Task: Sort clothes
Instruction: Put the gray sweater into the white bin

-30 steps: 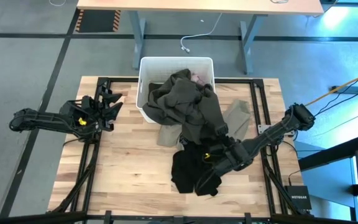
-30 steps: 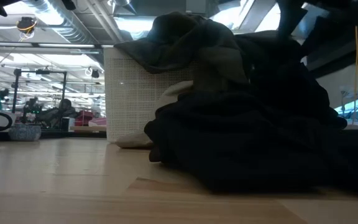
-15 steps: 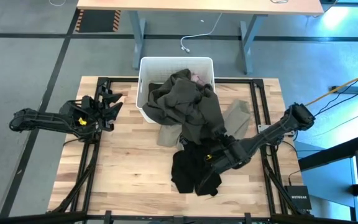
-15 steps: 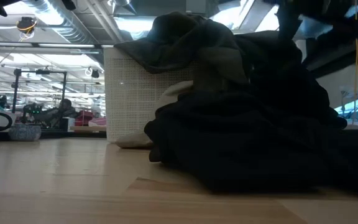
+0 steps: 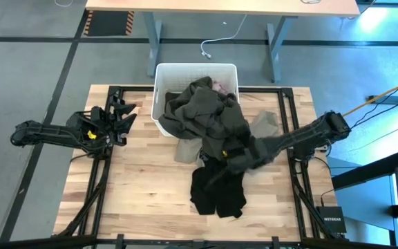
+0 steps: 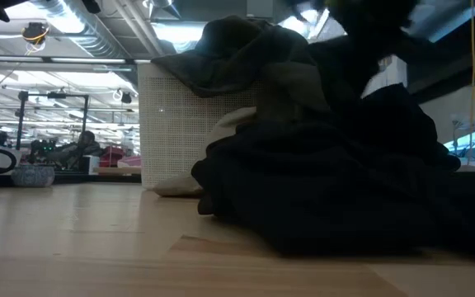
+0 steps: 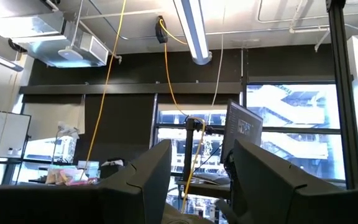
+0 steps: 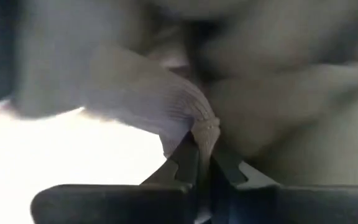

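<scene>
A ribbed edge of the dark olive-green garment (image 8: 166, 93) is being pinched between the two fingertips (image 8: 185, 163) of the right gripper (image 8: 202, 163); the fingers are being held narrow, with only the bunched fabric between them. Beyond the fingertips, the rest of that cloth is spreading away and filling the right wrist view.

In the high view, the right gripper (image 5: 235, 158) is being seen at the lower end of the dark olive-green garment (image 5: 209, 114), which is being draped from the white tub (image 5: 163, 72) down over its near wall onto the wooden table (image 5: 144, 180). The black garment (image 5: 216, 194) is lying on the table just below the gripper, touching the olive cloth. A khaki-beige garment (image 5: 264, 131) is lying just beside the gripper, on the side of the right arm, and another khaki-beige piece (image 5: 185, 151) is showing on the other side, under the olive cloth. A trace of the pale pink garment (image 5: 220, 86) is showing inside the tub, beyond the olive pile.

In the low view, the black garment (image 6: 336, 190) is being seen heaped in front of the tub (image 6: 180, 132), with the olive garment (image 6: 237, 54) hanging over the tub's rim.

The left gripper (image 5: 123, 114) is being held well apart from the clothes, at the table's left edge, its fingers (image 7: 148, 174) spread apart with nothing between them.
</scene>
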